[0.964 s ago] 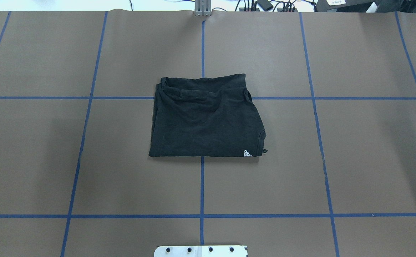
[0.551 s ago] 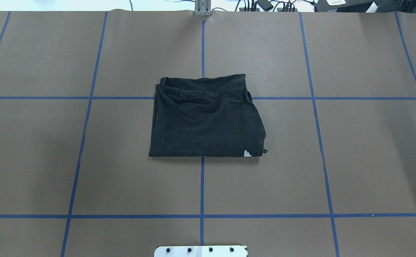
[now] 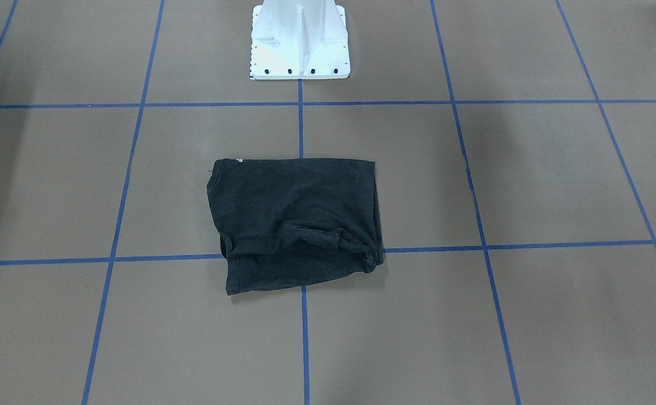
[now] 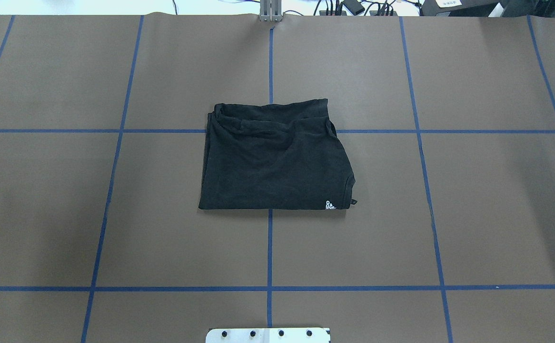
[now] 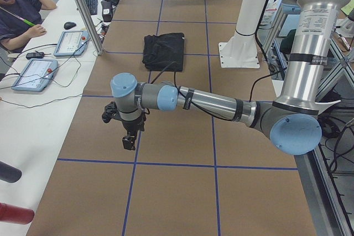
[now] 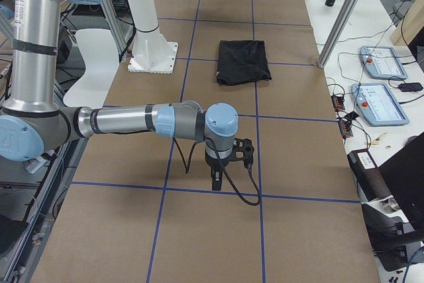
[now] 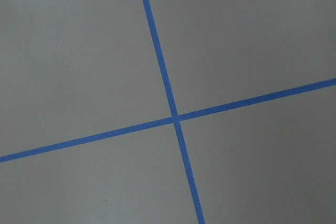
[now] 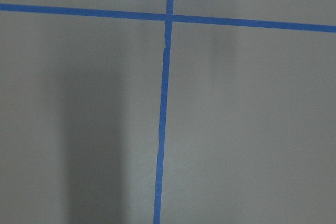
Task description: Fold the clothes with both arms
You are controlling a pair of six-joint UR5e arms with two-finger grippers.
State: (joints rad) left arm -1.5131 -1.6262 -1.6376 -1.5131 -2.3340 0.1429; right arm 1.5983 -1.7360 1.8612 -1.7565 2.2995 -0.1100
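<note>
The brown table is bearing a folded T-shirt; the left gripper and right gripper are hovering well apart from it, and I cannot tell how wide either stands.

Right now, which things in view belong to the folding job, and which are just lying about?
Job: black T-shirt, lying folded; left tool and right tool, both well away from it.
Lying about: white pedestal base; two control tablets; a seated person.
</note>
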